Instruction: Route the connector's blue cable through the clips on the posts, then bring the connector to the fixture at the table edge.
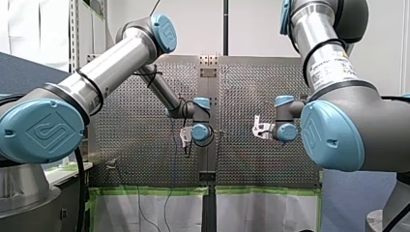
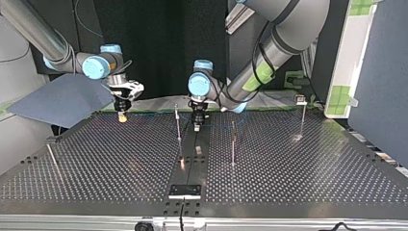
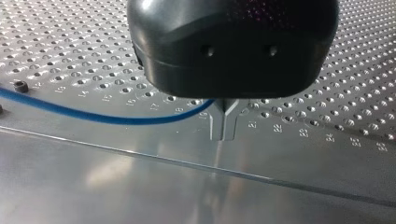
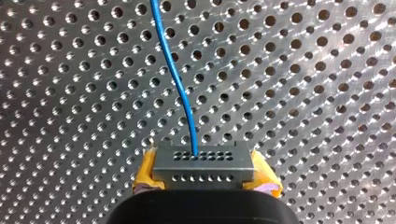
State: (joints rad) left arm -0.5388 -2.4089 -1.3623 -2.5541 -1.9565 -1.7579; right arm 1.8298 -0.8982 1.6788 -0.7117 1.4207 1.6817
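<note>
Quick status from my remote seat: I'd call this early days. My right tool [image 2: 122, 115] has its yellow pads clamped on the grey connector [image 4: 203, 162], hovering over the far side of the worktop [image 2: 312, 168], at the top view's left. The blue cable [image 4: 180, 93] comes out of the connector's face and runs off ahead over the holes. My left tool [image 3: 224, 128] sits low over the plain centre strip with its metal fingers pressed together. The cable runs right in between them, so I read that as a pinch on the cable.

As far as I can see, none of the routing is done. The thin posts [image 2: 178, 126] stand apart from the cable, and I can't spot it in any clip. The fixture [image 2: 184, 191] at the near edge in the top view has nothing in it. So both the threading and the delivery are left.

The surface is perforated metal, shiny, with numbered holes by the strip. Around it there's a dark curtain [image 2: 159, 48] behind the arms, a blue-grey panel [image 2: 377, 72] and green tape [image 1: 154, 190] along the edge.
</note>
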